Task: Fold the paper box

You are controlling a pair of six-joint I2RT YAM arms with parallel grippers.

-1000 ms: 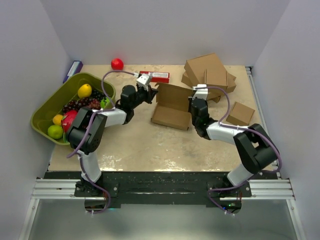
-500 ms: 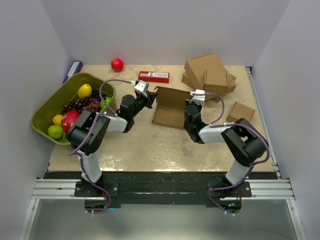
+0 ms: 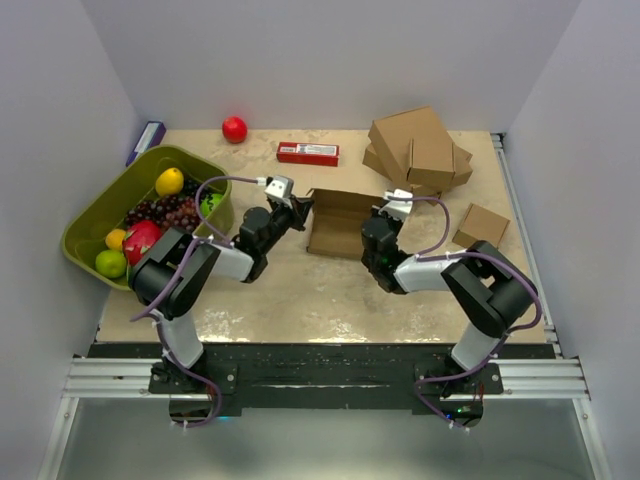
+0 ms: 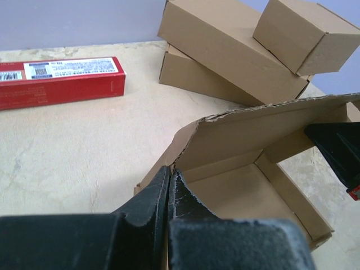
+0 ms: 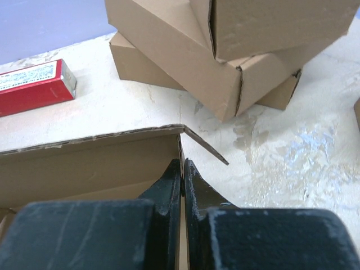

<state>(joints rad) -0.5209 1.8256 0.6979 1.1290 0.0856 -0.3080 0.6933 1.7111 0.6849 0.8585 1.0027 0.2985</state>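
Seen from the top camera, the box (image 3: 340, 222) lies open on the table (image 3: 300, 290), just in front and to the left of the stack (image 3: 415, 148), with its rear flap tilted up. The left gripper (image 3: 300, 207) is at the box's end farthest from the stack, and the right gripper (image 3: 383, 210) is at the end nearest it. A red carton (image 3: 307, 153) lies left of the stack.

In the left wrist view, the left gripper (image 4: 169, 174) is clamped on the left corner edge of the box's (image 4: 247, 191) raised flap, fingers pressed almost together. The stack (image 4: 225, 50) stands behind, with the carton (image 4: 56, 81) to its left.

In the right wrist view, the right gripper (image 5: 183, 169) pinches the box's (image 5: 84, 163) corner edge the same way. The stack (image 5: 225, 56) stands just beyond.
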